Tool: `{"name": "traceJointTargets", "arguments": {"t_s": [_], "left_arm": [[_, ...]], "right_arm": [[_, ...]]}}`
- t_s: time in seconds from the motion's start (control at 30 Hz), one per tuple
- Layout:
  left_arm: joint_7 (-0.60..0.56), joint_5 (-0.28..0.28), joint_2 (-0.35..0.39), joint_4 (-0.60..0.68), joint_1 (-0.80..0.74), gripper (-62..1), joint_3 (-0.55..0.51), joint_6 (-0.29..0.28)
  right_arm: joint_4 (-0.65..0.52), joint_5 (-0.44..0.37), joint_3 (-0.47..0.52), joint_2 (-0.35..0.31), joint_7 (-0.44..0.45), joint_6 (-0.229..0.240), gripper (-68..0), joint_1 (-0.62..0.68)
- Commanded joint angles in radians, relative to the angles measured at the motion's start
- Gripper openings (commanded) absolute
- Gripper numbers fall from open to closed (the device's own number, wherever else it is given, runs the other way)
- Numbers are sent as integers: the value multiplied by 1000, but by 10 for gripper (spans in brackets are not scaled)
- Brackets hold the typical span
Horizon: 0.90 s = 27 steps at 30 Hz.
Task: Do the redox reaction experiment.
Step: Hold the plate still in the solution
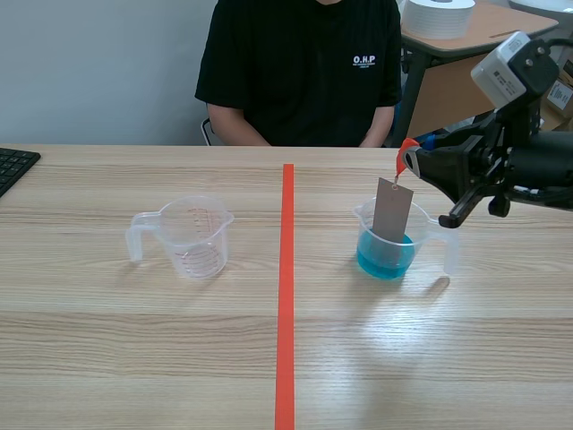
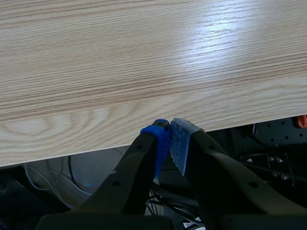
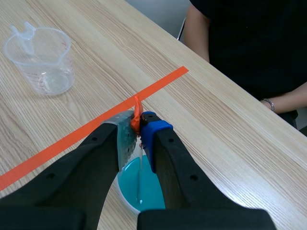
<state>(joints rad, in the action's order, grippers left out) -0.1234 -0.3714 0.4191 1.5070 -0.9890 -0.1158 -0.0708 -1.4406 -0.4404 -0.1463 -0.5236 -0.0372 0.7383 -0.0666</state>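
Left gripper [image 2: 169,139]: pads pressed together, nothing between them. It hangs over the near edge of the table [image 2: 144,72], with cables and dark frame below.

Scene, lower half: bare wood, with the red tape line running up the middle (a mark only).

Mid-frame, left of the tape: empty cup [image 1: 192,237]. Clear plastic with a printed scale, upright, handle pointing left, well apart from the tape.

Mid-frame, right of the tape: blue cup [image 1: 428,235]. Same kind, upright, handle to the right, with blue liquid [image 3: 144,191] in its lower part.

Plate [image 1: 392,210]: grey, flat, slightly tilted. Its lower end is inside the blue cup, at or in the liquid (depth not readable). Its upper end hangs just under an orange tab [image 3: 137,112].

Right gripper [image 1: 414,161]: comes in from the right edge, above the blue cup. Fingers are clamped on the tab, which is all that sits between the pads. In the wrist view the plate shows edge-on, a thin line dropping below the fingers into the liquid.

Far left edge: corner of a keyboard [image 1: 13,166].

Top centre: a person [image 1: 300,67] in a black shirt sits across the table.

Upper right: a desk [image 1: 501,22] with a white roll [image 1: 439,16] on it.
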Motion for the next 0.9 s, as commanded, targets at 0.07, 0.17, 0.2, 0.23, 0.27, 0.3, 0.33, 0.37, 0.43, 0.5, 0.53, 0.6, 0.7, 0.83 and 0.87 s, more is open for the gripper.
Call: {"name": "traceJointTargets", "arguments": {"t_s": [0.07, 0.17, 0.2, 0.23, 0.27, 0.3, 0.33, 0.37, 0.43, 0.5, 0.53, 0.6, 0.7, 0.83, 0.87], "left_arm": [[-10, -3, 6, 4, -9, -562, -3, 1], [-10, -3, 6, 4, -11, -562, -3, 1], [-10, -3, 6, 4, -13, -562, -3, 1], [-10, -3, 6, 4, -14, -562, -3, 0], [-11, -3, 6, 4, -16, -562, -3, 1], [-11, -3, 6, 4, -17, -562, -3, 0], [-10, -3, 6, 4, -17, -562, -3, 0], [-11, -3, 6, 4, -17, -562, -3, 0], [-10, -3, 6, 4, -17, -562, -3, 0], [-11, -3, 6, 4, -17, -562, -3, 0], [-11, -3, 6, 4, -17, -562, -3, 0], [-11, -3, 6, 4, -17, -562, -3, 0], [-10, -3, 6, 4, -17, -562, -3, 0], [-10, -3, 6, 4, -16, -562, -3, 0], [-10, -3, 6, 4, -16, -562, -3, 0]], "right_arm": [[-10, -4, 8, -14, 7, 7, -658, -19], [-10, -5, 8, -16, 8, 7, -658, -19], [-11, -5, 8, -17, 11, 7, -658, -19], [-12, -5, 10, -17, 11, 7, -658, -19], [-14, -5, 12, -17, 11, 7, -658, -19], [-19, -4, 16, -17, 11, 7, -658, -19], [-25, -4, 23, -17, 11, 7, -658, -19], [-31, -4, 31, -17, 11, 7, -658, -18], [-50, -4, 50, -17, 10, 7, -658, -16], [-70, -4, 70, -17, 10, 7, -658, -14], [-79, -4, 79, -17, 10, 7, -658, -14], [-96, -4, 91, -17, 10, 7, -658, -14], [-121, -5, 103, -17, -8, 7, -658, -14], [-154, -5, 113, -19, -28, 7, -658, -13], [-159, -5, 116, -19, -30, 7, -658, -13]]}}
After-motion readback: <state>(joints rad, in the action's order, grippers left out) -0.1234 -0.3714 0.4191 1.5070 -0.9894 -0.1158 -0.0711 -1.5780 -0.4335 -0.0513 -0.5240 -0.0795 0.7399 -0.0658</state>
